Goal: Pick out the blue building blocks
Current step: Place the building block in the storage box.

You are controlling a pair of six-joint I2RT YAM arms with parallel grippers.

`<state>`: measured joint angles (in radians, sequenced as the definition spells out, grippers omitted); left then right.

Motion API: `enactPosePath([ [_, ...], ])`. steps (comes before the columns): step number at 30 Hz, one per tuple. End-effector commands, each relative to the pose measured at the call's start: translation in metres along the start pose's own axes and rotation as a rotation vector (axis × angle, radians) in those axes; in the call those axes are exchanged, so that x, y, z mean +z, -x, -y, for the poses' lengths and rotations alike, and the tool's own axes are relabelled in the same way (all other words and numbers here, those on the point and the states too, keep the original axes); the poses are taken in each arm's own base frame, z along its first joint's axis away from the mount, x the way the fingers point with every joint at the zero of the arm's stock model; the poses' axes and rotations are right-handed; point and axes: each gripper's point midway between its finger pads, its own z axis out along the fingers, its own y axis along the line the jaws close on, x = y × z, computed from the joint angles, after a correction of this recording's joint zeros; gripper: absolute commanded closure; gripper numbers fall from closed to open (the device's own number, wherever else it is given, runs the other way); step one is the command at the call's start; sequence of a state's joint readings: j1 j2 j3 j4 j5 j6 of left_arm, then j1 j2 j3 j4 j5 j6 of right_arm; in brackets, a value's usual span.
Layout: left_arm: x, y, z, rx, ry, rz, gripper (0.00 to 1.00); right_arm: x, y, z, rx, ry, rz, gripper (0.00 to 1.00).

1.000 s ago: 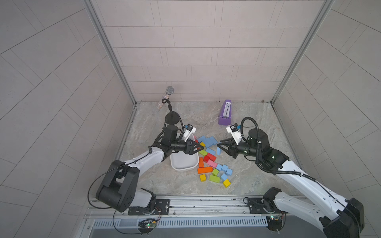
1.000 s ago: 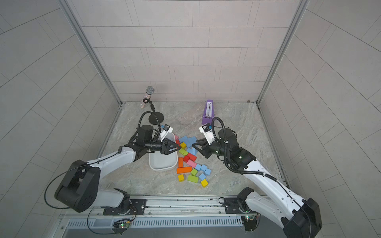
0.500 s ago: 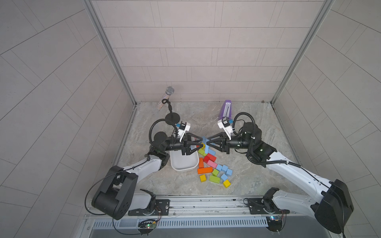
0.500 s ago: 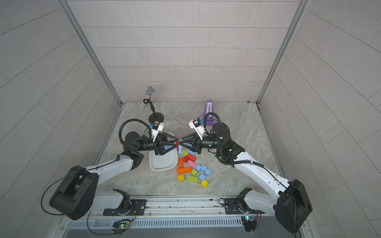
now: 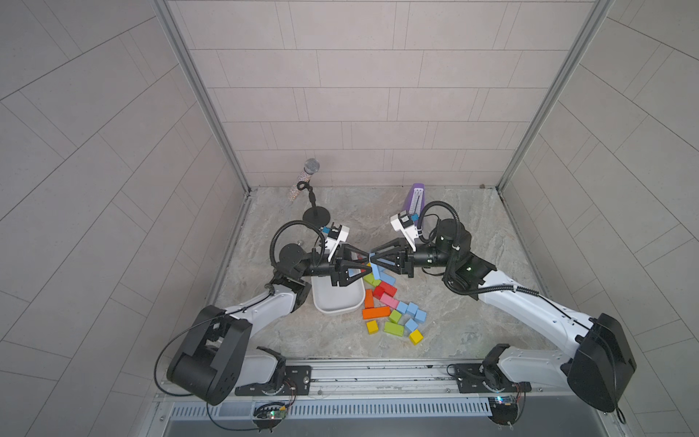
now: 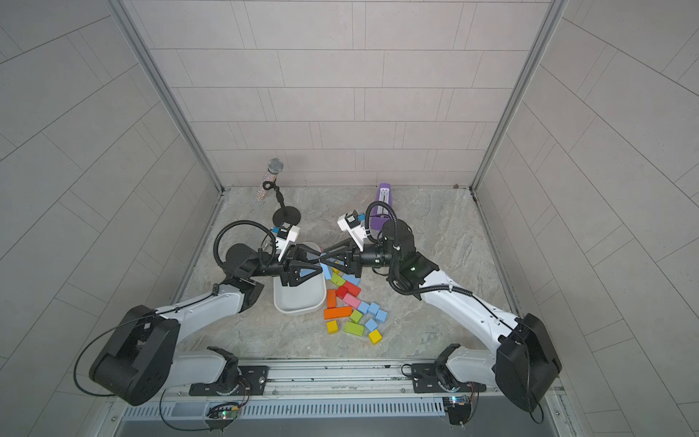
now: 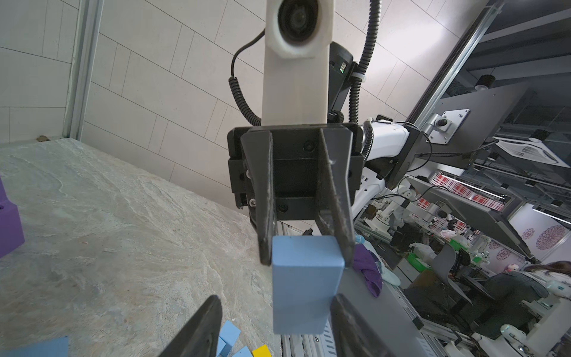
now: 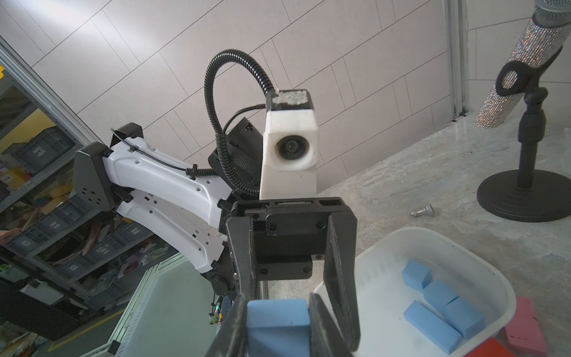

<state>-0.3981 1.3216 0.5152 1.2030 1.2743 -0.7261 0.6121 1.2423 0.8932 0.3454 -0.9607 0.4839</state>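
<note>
Clamped by one end in the right gripper (image 7: 306,258): a matte light sky-blue rectangular building brick (image 7: 304,296) — plain smooth faces, softly rounded edges, longer than wide, hanging down from the black fingers. Held in the air over the edge of the white rounded plastic tray (image 5: 336,308), on the side facing the pile, tip to tip with the left gripper (image 7: 275,298). Left gripper spread partway, not gripping: fingers flanking the brick's free end, one close against it, a clear gap at the other. Already lying in the tray: four more of the blue building blocks (image 8: 438,293), huddled together. Out on the grey marbled tabletop (image 5: 472,310), among red, orange, pink, green and yellow blocks (image 5: 376,313) — a cluster of blue cubes (image 5: 412,310).
</note>
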Motion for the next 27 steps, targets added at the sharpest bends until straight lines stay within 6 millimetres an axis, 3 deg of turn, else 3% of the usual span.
enactPosePath([
  [1, 0.002, 0.007, 0.014, 0.033, -0.034, 0.014, 0.38, 0.004, 0.012, -0.008, -0.052, 0.02, 0.028, 0.84],
  [6, 0.002, 0.008, 0.015, 0.024, -0.034, 0.016, 0.37, 0.001, 0.01, 0.001, -0.06, -0.015, 0.028, 0.85],
  [12, 0.003, 0.009, 0.014, 0.018, -0.036, 0.015, 0.43, 0.002, 0.017, -0.003, -0.062, 0.017, 0.063, 0.85],
  [19, 0.003, 0.006, 0.0, -0.002, 0.011, 0.023, 0.67, 0.006, 0.012, -0.001, -0.034, 0.038, 0.051, 0.82],
  [21, 0.002, -0.001, -0.016, -0.037, 0.065, 0.01, 0.72, 0.002, 0.009, 0.002, -0.028, 0.018, 0.035, 0.73],
  [23, -0.003, -0.015, -0.04, -0.111, 0.157, -0.032, 0.75, -0.008, 0.006, 0.017, -0.009, -0.061, 0.022, 0.53],
  [24, -0.006, -0.021, -0.051, -0.138, 0.201, -0.053, 0.76, -0.015, 0.004, 0.027, 0.004, -0.109, 0.024, 0.48],
  [27, -0.019, -0.041, -0.076, -0.191, 0.331, -0.14, 0.78, -0.041, 0.001, 0.057, 0.05, -0.249, 0.054, 0.43],
])
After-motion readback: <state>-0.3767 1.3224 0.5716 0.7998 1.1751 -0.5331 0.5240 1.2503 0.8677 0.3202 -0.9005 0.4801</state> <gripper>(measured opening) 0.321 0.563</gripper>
